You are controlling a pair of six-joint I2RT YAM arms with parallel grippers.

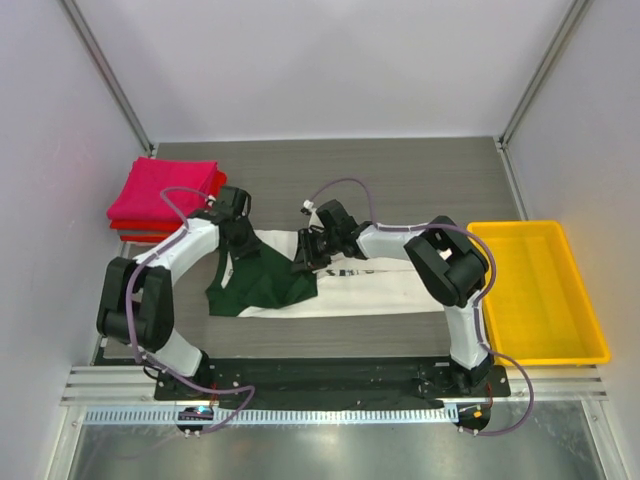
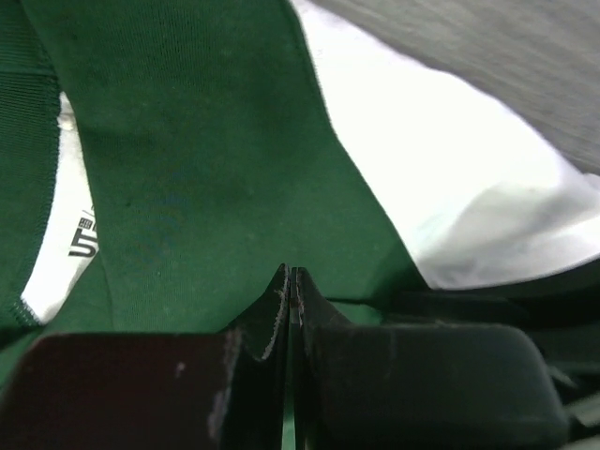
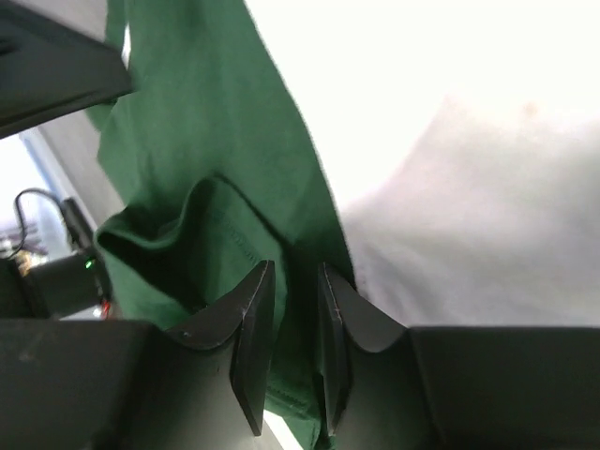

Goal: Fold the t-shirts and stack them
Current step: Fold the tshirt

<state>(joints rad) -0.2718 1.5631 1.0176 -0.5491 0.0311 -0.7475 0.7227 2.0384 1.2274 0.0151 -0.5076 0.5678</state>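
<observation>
Grey wood-grain table [image 1: 420, 180] fills the overhead view, with white walls around it. From up here I see the left pincer [image 1: 238, 250] down on the green part [image 1: 260, 285] of the cream shirt [image 1: 380, 295], which lies spread across the middle of the table. The right pincer [image 1: 305, 258] is just to the right of the left one, at the line where green meets cream. The folded shirts [image 1: 165, 195], pink on red, are stacked beyond the left pincer and to its left, apart from it. A yellow tray [image 1: 535, 290] lies well to the right of the right pincer.

On the left wrist camera, the fingers [image 2: 262, 319] are pressed tight together with no gap, so I call this pincer closed. Green cloth begins right at the tips and fills most of the view ahead. Cream cloth runs ahead to the right, and bare table shows past it. Some dark print [image 2: 82, 246] on cream shows ahead to the left. I cannot tell whether any cloth is nipped between the tips.

On the right wrist camera, the fingers [image 3: 248, 337] stand a little apart, and green cloth shows in the gap between them. I read this pincer as open around the cloth, not clamped on it. A loose green fold bunches just ahead and to the left of the tips, and cream cloth spreads ahead to the right.
</observation>
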